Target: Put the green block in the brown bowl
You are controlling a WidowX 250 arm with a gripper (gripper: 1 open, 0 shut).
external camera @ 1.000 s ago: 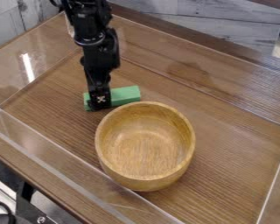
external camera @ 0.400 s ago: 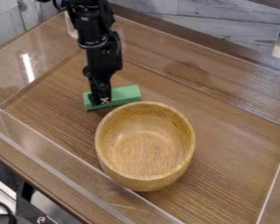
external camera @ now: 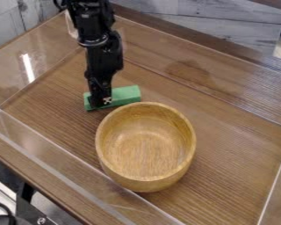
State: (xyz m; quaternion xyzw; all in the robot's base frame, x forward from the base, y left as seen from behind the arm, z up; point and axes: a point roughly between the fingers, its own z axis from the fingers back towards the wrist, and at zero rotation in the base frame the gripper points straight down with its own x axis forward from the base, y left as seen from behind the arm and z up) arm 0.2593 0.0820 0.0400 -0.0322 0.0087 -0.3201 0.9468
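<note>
Green block (external camera: pixel 126 95) lies on the brown worktop (external camera: pixel 219 105), toward its left edge, just beside the bowl (external camera: pixel 146 147). Over the block's left part is the black pincer (external camera: pixel 101 103), closed narrow; whether it grips the block I cannot tell.

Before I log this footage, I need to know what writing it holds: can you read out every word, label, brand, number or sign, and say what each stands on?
None can be read.
The green block and brown bowl show no lettering.
The dark arm is too small and blurred to tell.
</note>
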